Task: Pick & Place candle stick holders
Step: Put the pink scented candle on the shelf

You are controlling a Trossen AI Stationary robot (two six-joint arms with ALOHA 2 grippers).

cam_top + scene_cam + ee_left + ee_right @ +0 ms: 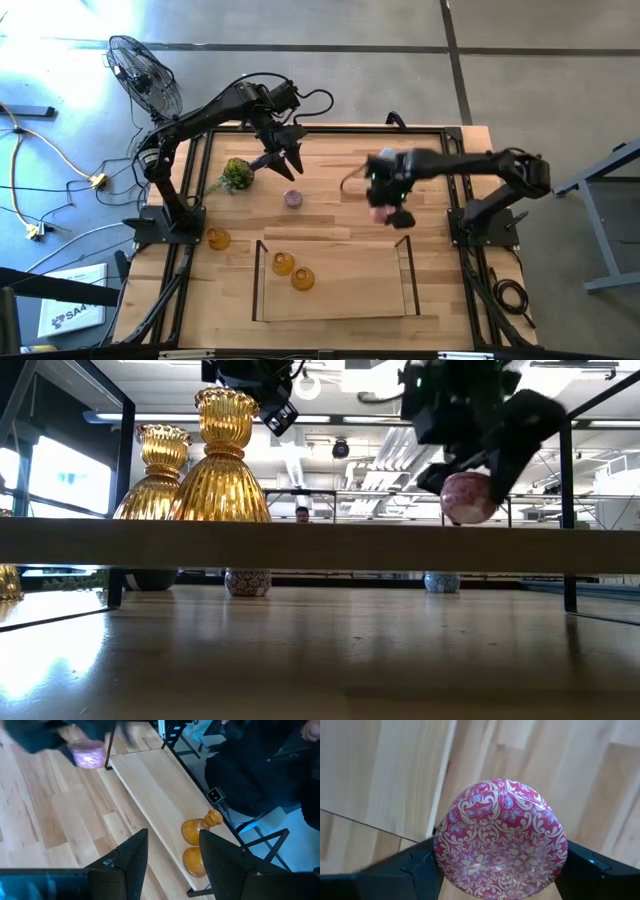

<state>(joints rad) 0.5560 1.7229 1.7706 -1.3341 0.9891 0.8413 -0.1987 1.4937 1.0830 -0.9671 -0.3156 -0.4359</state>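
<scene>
- Right gripper (pixel 384 213) is seen in the high view above the table, just off the tray's (pixel 262 282) far rim; fingers are clamped on the pink holder (pixel 500 839).
- In the right wrist view, the pink holder is pinched between both dark fingers (pixel 412 870), its white scroll pattern facing the camera. It is carried clear of the table in the low view (pixel 468 497).
- Left gripper (pixel 286 159) is held over the table's far-left area, near the green plant ball (pixel 236 174); fingers are spread apart, nothing between them (pixel 170 860).
- Two amber holders (pixel 283 264) (pixel 303 279) are stood upright inside the tray, side by side at its left part.
- A third amber holder (pixel 218 238) is placed on the table outside the tray, left of it.
- Purple holder (pixel 293 198) is sat on the table between the two grippers, beyond the tray's far rim.
- Pale blue holder (pixel 441 582) is made out in the low view, on the table behind the tray wall.
</scene>
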